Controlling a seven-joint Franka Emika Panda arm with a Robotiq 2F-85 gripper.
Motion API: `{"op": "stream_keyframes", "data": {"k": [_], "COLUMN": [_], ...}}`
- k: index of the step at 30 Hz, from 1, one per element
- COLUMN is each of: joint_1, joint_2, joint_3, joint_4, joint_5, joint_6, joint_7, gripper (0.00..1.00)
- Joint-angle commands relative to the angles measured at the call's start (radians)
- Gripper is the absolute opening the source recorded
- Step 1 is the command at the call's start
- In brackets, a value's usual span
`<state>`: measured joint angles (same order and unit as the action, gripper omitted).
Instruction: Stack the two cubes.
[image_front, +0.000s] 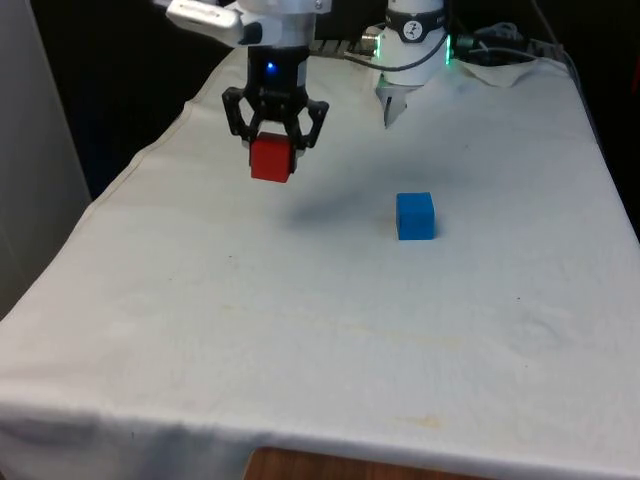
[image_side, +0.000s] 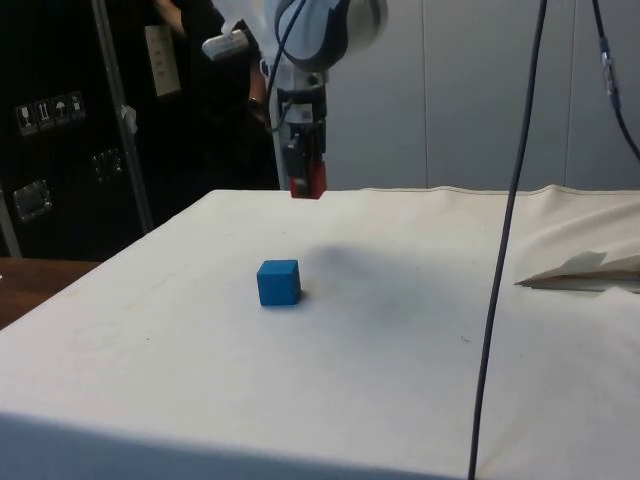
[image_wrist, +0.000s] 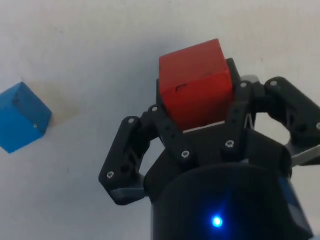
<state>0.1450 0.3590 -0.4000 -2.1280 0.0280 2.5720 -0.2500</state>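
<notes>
white cloth (image_front: 200, 330) covers the table; the claw (image_front: 272, 150) pinches the red cube (image_front: 271, 159) in the air, with the blue cube (image_front: 415, 216) lying toward the front view's right, lower down.

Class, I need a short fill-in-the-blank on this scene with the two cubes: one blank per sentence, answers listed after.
1. The end effector is shut on the ______ cube.
2. The blue cube rests on the white ______.
3. The red cube is held ______ the table, not touching it.
4. In the front view the blue cube lies to the ______ of the red one.

Answers: red; cloth; above; right
</notes>
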Motion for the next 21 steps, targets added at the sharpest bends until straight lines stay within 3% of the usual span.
{"op": "stream_keyframes", "data": {"k": [1,6,7,8,9,15,16,17,21], "joint_1": [0.012,0.010,0.001,0.010,0.011,0.009,0.001,0.010,0.008], "joint_2": [-0.010,-0.039,-0.032,-0.042,-0.046,-0.064,-0.059,-0.069,-0.076], "joint_3": [-0.009,0.011,0.017,0.014,0.017,0.042,0.047,0.051,0.070], "joint_4": [-0.004,-0.006,-0.002,-0.006,-0.006,-0.010,-0.005,-0.012,-0.017], "joint_5": [-0.020,-0.039,-0.027,-0.040,-0.040,-0.039,-0.029,-0.038,-0.035], "joint_6": [-0.008,-0.029,-0.024,-0.031,-0.034,-0.043,-0.042,-0.044,-0.043], "joint_7": [0.020,0.046,0.031,0.047,0.050,0.066,0.053,0.073,0.085], "gripper": [0.01,0.01,0.01,0.01,0.01,0.01,0.01,0.01,0.01]}}
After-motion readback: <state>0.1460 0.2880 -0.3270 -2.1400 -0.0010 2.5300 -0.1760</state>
